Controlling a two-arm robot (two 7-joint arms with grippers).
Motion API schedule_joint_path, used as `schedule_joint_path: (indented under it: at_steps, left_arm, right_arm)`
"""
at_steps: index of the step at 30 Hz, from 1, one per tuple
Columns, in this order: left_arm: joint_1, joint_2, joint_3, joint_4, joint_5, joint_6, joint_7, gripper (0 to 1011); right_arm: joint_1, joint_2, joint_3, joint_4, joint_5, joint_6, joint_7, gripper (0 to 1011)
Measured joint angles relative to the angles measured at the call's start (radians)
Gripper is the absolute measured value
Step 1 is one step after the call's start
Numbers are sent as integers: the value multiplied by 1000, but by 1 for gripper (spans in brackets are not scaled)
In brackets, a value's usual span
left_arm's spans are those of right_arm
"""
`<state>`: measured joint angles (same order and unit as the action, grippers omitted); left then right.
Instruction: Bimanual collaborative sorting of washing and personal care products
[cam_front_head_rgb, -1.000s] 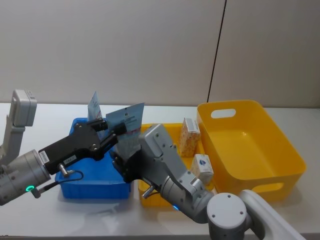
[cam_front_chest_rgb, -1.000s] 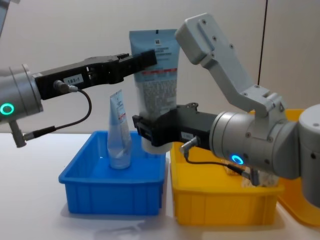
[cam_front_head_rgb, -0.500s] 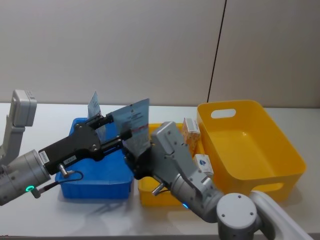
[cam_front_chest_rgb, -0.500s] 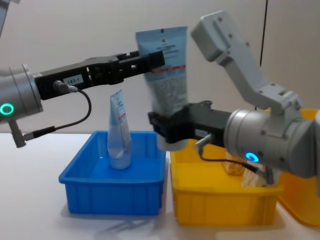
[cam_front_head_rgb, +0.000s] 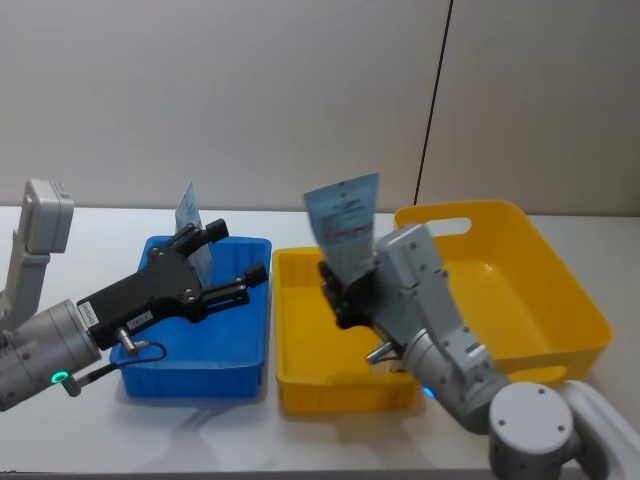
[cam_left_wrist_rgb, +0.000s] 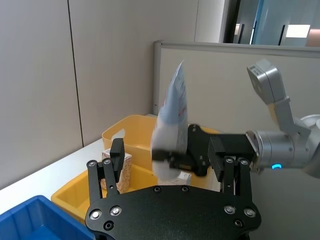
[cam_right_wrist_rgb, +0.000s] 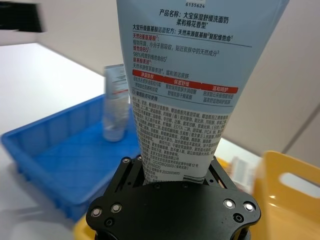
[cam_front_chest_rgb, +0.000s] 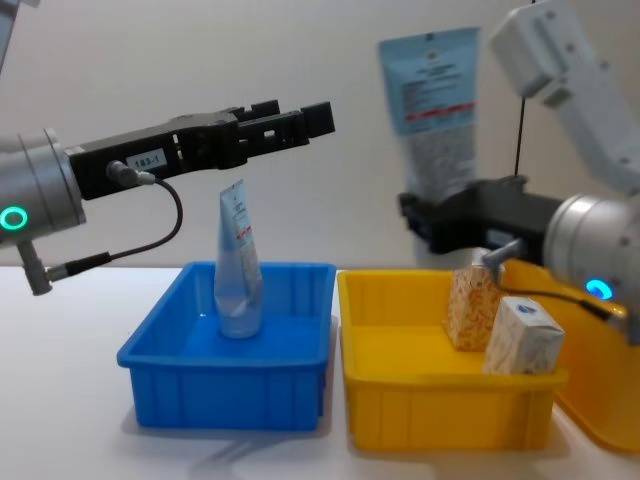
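My right gripper (cam_front_head_rgb: 347, 292) is shut on the cap end of a large pale-blue tube (cam_front_head_rgb: 345, 225), holding it upright above the small yellow bin (cam_front_head_rgb: 300, 385). In the chest view this tube (cam_front_chest_rgb: 438, 100) rises from the right gripper (cam_front_chest_rgb: 432, 222); its printed face (cam_right_wrist_rgb: 180, 95) shows in the right wrist view. My left gripper (cam_front_head_rgb: 232, 262) hangs open over the blue bin (cam_front_head_rgb: 165, 375), holding nothing. A smaller tube (cam_front_chest_rgb: 238, 265) stands in the blue bin (cam_front_chest_rgb: 230, 395). An orange-speckled carton (cam_front_chest_rgb: 470, 305) and a white-blue carton (cam_front_chest_rgb: 520, 338) sit in the small yellow bin (cam_front_chest_rgb: 440, 415).
A large yellow bin (cam_front_head_rgb: 500, 290) with handle slots stands to the right of the small one, close behind my right arm. The three bins sit side by side on a white table (cam_front_head_rgb: 90, 225), with bare tabletop to the left of the blue bin.
The left gripper has let go of the large tube and stands open. The right gripper has carried the tube to the right, from over the blue bin to over the small yellow bin.
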<state>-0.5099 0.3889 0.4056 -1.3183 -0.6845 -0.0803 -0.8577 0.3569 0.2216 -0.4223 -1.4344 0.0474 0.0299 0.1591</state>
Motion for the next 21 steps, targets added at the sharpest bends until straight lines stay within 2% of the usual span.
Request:
schedule_joint_path:
  at_steps: [12, 21]
  left_arm:
    - [0, 0, 0, 0, 0, 0, 0, 1001]
    - [0, 0, 0, 0, 0, 0, 0, 1001]
  right_arm:
    - [-19, 19, 100, -37, -9, -3, -90, 308]
    - [-31, 15, 186, -54, 4, 41, -159, 308]
